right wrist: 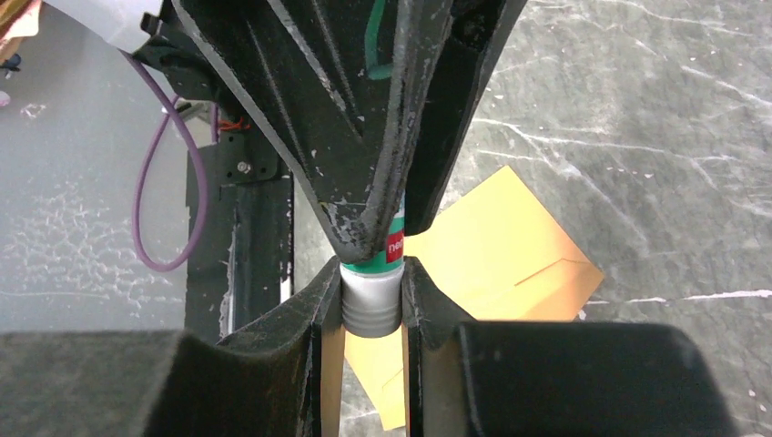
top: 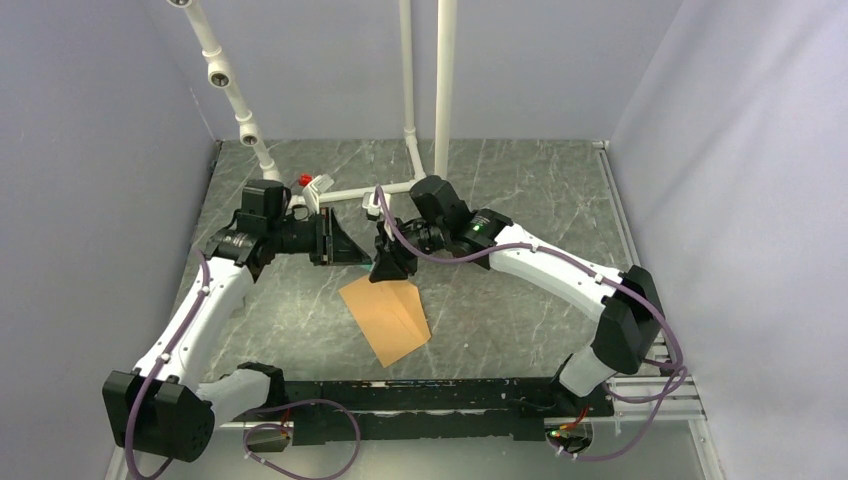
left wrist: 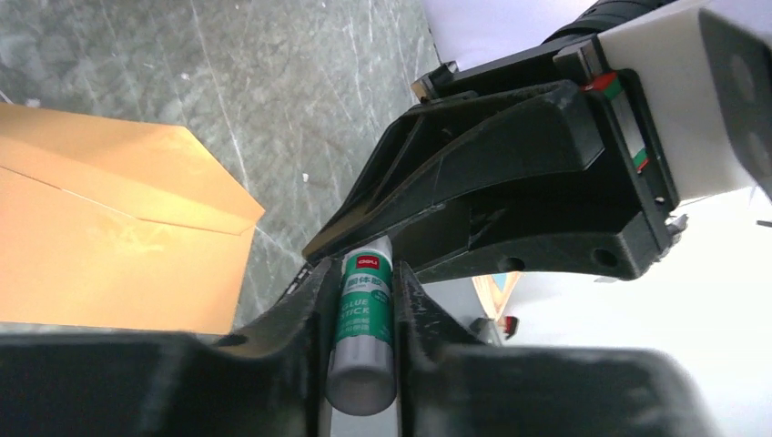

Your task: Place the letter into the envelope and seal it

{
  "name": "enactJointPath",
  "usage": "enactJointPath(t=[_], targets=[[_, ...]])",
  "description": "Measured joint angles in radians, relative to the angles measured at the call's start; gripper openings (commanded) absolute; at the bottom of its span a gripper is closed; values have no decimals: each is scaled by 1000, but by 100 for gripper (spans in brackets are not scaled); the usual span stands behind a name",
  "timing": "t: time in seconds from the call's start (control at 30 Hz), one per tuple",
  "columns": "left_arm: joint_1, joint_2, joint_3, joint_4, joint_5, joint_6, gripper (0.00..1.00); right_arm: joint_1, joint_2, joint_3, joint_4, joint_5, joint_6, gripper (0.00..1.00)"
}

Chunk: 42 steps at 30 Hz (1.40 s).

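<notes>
The orange-brown envelope (top: 385, 315) lies flat on the marbled table, its flap showing as a crease; it also appears in the left wrist view (left wrist: 100, 246) and under the right fingers (right wrist: 510, 246). The letter is not in view. A green-and-white glue stick (left wrist: 366, 309) hangs in the air above the envelope's far corner, held from both ends. My left gripper (top: 352, 250) is shut on its labelled body (left wrist: 364, 296). My right gripper (top: 390, 262) is shut on its ribbed white end (right wrist: 371, 305). The two grippers meet tip to tip.
A white pipe frame (top: 410, 130) stands at the back of the table. Purple-grey walls close in on the left, right and back. A black rail (top: 440, 395) runs along the near edge.
</notes>
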<state>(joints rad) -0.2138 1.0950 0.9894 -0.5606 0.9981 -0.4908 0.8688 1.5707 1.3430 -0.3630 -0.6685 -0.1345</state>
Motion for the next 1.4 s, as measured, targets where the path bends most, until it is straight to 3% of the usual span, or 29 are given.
enactJointPath(t=[0.03, 0.13, 0.2, 0.23, 0.3, 0.37, 0.4, 0.63, 0.9, 0.97, 1.07, 1.13, 1.4], targets=[[2, 4, 0, -8, 4, 10, 5, 0, 0, 0, -4, -2, -6, 0], [3, 16, 0, -16, 33, 32, 3, 2, 0, 0, -17, -3, -16, 0], [3, 18, 0, -22, 37, 43, 3, 3, 0, 0, -21, -2, -16, 18], [3, 18, 0, -24, 36, 45, 2, 3, 0, 0, -21, -2, -14, 36], [3, 18, 0, -21, 34, 43, 2, 4, -4, -2, -19, 4, -5, 59], [0, 14, 0, -19, 44, 29, 3, 2, -21, -14, -10, 34, 21, 73], [-3, 10, 0, -10, 52, 14, 3, -3, -35, -25, -2, 45, 35, 75], [-8, -44, 0, 212, 103, -174, 2, -22, -213, -89, 135, 91, 196, 77], [-8, -65, 22, 486, 116, -411, 3, -22, -475, -249, 461, 214, 448, 76], [-8, -65, 36, 554, 119, -467, 2, -22, -487, -263, 530, 219, 488, 73], [-8, -64, 57, 618, 134, -515, 2, -22, -470, -264, 592, 207, 504, 57], [-8, -64, 70, 645, 148, -531, 2, -22, -458, -277, 636, 188, 502, 52], [-8, -64, 76, 735, 195, -595, 2, -22, -409, -287, 694, 131, 426, 53]])
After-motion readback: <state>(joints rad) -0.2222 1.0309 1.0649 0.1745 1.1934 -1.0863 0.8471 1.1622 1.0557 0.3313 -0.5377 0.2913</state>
